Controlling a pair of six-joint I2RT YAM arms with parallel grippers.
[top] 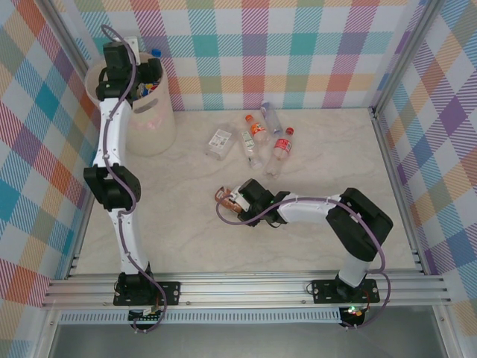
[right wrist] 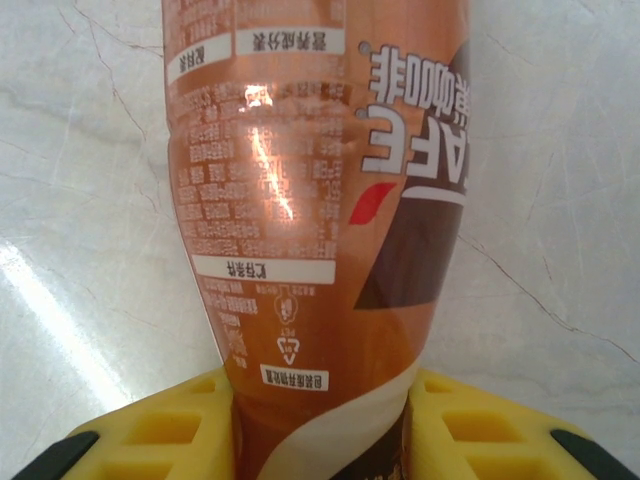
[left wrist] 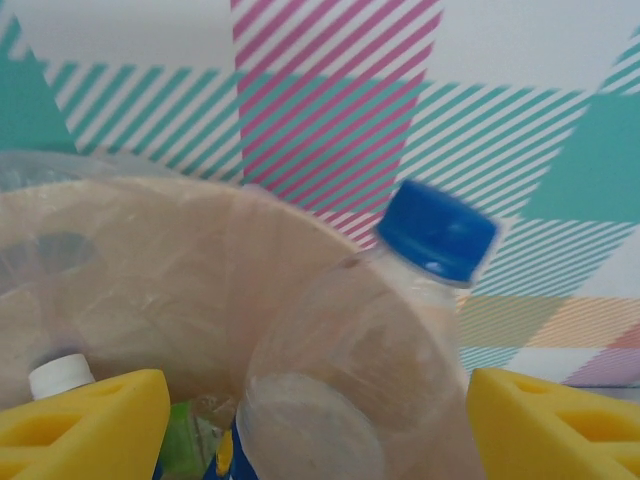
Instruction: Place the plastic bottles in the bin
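Observation:
My left gripper (top: pixel 133 73) hangs over the cream-white bin (top: pixel 153 123) at the back left. In the left wrist view its yellow fingers (left wrist: pixel 90 415) stand wide apart, so the left gripper (left wrist: pixel 315 392) is open. A clear bottle with a blue cap (left wrist: pixel 360 370) lies loose between them, touching neither finger, above the bin's rim (left wrist: pixel 150 250). My right gripper (top: pixel 235 200) is low on the table, shut on a brown-label bottle (top: pixel 223 195). That bottle (right wrist: pixel 310 180) fills the space between the right gripper's (right wrist: pixel 320 410) pads. Several more bottles (top: pixel 257 138) lie mid-table.
Other bottles lie in the bin, one with a white cap (left wrist: pixel 60 375). A flattened white-label bottle (top: pixel 220 139) and a red-label bottle (top: pixel 282 145) are among the loose group. Checked walls and metal posts (top: pixel 376 112) enclose the table.

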